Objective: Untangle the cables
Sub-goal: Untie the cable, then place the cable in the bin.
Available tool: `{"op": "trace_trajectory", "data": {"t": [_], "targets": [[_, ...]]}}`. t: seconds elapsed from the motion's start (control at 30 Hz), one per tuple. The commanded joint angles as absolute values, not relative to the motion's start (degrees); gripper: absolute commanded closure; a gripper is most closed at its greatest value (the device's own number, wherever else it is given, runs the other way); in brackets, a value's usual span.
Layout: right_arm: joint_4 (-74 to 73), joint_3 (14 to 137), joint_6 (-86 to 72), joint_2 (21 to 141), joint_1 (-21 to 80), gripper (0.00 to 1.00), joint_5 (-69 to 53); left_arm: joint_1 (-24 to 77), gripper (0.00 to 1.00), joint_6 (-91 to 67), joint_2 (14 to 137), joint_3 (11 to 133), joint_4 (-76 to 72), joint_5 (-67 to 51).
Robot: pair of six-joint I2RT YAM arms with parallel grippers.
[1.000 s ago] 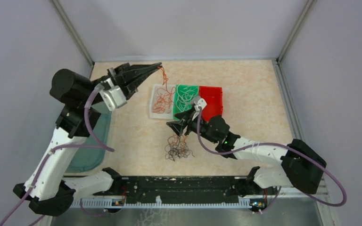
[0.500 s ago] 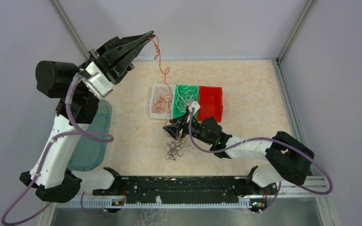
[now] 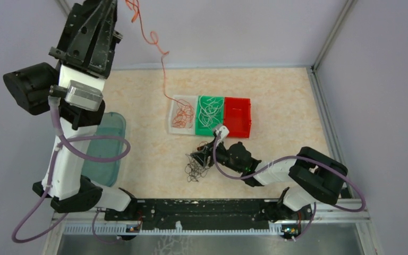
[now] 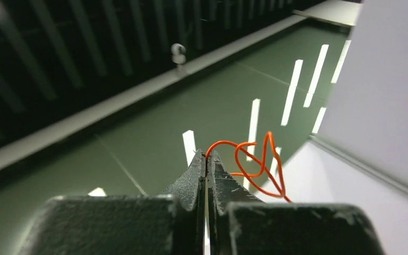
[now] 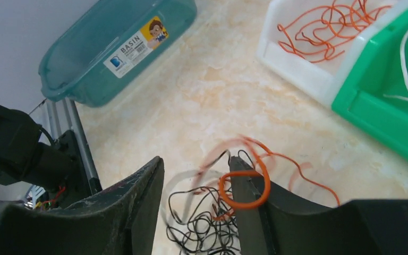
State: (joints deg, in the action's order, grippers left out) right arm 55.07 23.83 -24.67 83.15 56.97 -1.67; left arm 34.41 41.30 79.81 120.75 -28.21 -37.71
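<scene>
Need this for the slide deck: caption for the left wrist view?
Left gripper pinching a looped orange cable between closed fingertips.

Bright, even light (some cables (image 5: 215, 158) blurred).

A row of three bins (image 3: 237, 118) sits mid-table, cables (image 3: 180, 114) inside two. A cable tangle (image 3: 196, 170) lies just before them. A basin (image 3: 109, 164) stands left.
</scene>
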Motion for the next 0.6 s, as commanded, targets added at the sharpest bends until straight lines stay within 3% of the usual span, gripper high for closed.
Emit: {"op": "trace_trajectory", "data": {"t": [0.0,0.17,0.3,0.57], "targets": [[62.6,21.0,-26.4,83.2,57.9,0.51,1.0,34.9,1.0,50.1,82.6,126.0,-34.5,-35.9],[65.5,16.7,-27.7,83.6,58.1,0.51,3.1,34.9,1.0,62.7,87.2,133.2,-37.6,-33.8],[67.5,14.3,-28.6,83.4,58.1,0.51,4.1,34.9,1.0,64.2,89.0,137.7,-35.7,-31.7],[60.1,15.0,-25.9,73.6,58.1,0.47,6.1,34.8,1.0,69.4,79.0,116.4,-21.4,-28.9]]}}
